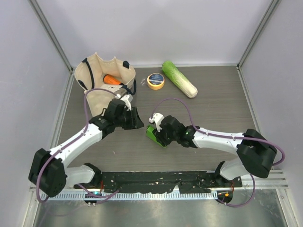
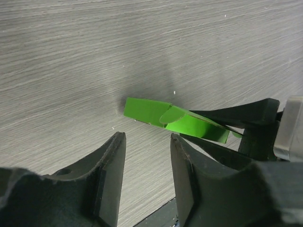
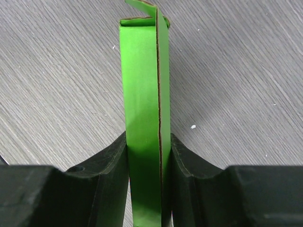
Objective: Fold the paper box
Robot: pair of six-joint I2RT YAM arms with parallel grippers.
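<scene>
So the right gripper (image 3: 147, 142) has its two black fingers pinched flat against both faces of the bright green thin-card paper box (image 3: 139, 85). It holds the box on edge, with the opened-out sleeve pointing away from the wrist. My guess is that it's gripped that way to keep the card steady while the other arm works the flaps. There's a raw brown cut edge down the seam and a small flap curling off the far end. The card looks smooth, a bit glossy and sharply creased.

In the overhead view the left gripper (image 2: 147, 139) sits at roughly 9 o'clock from the box. Its jaws are partly apart with nothing in them, and its nose is aimed at the box's free end, probably lining up to nudge a flap.

The box sits near the middle of the grey wood-grain table (image 1: 213, 109), low over it.

Further out from the box, there's a floppy cream canvas tote bag (image 1: 97, 80) at 11 o'clock with an orange carrot-looking thing (image 1: 112, 79) inside. A yellow tape roll (image 1: 155, 81) is at 12, and a long pale-green cabbage (image 1: 180, 79) is at 1.
</scene>
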